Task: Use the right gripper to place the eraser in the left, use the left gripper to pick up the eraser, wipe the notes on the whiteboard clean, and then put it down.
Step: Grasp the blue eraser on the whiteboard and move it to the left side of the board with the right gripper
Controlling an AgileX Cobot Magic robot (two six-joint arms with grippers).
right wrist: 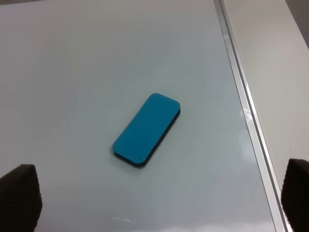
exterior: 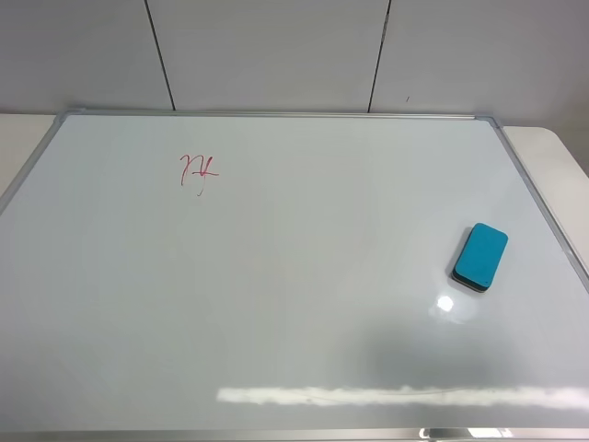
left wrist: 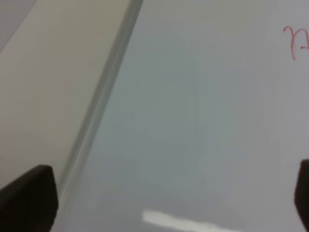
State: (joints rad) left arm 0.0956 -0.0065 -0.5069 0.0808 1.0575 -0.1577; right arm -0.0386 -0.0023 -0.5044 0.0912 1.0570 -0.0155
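1. Eraser (exterior: pixel 479 256): lies flat on whiteboard (exterior: pixel 276 304), close to its right edge, apart from both grippers.
2. Notes (exterior: pixel 197 171): sit near the far left corner.
3. Right gripper (right wrist: pixel 158 195): hangs over the board near the eraser, jaws wide apart, holds nothing.
4. Left gripper (left wrist: pixel 166 198): hovers by the left edge, also wide apart, empty.

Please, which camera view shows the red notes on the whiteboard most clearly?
The exterior high view: there the notes appear whole, in the far left part of the whiteboard. The left wrist view shows only a part of them, cut by the picture's edge. The right wrist view does not show them.
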